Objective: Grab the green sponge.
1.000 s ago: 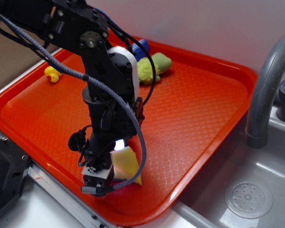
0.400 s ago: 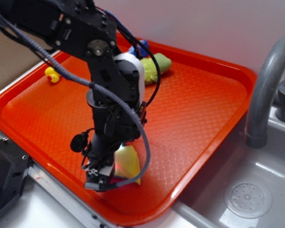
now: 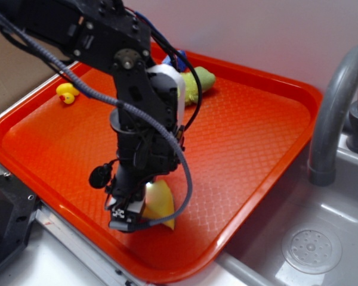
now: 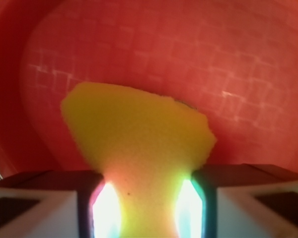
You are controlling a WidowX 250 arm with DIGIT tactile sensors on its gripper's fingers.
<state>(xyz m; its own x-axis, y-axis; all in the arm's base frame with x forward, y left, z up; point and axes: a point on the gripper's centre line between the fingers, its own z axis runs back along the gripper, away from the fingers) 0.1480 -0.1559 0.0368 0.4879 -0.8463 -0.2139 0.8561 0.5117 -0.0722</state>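
The green sponge is a yellow foam wedge near the front rim of the orange tray. My gripper points down over its left end and is shut on it. In the wrist view the green sponge fans out ahead of my gripper. The two fingers pinch its near end into a narrow waist. A thin dark edge shows at the sponge's far right corner. The arm hides the sponge's left side in the exterior view.
A yellow rubber duck lies at the tray's far left. A fuzzy green plush toy and something blue sit at the back behind the arm. A grey faucet and a sink drain are on the right.
The jaws have closed on the sponge, squeezing its near end thinner. The arm has shifted slightly right and lower over it.
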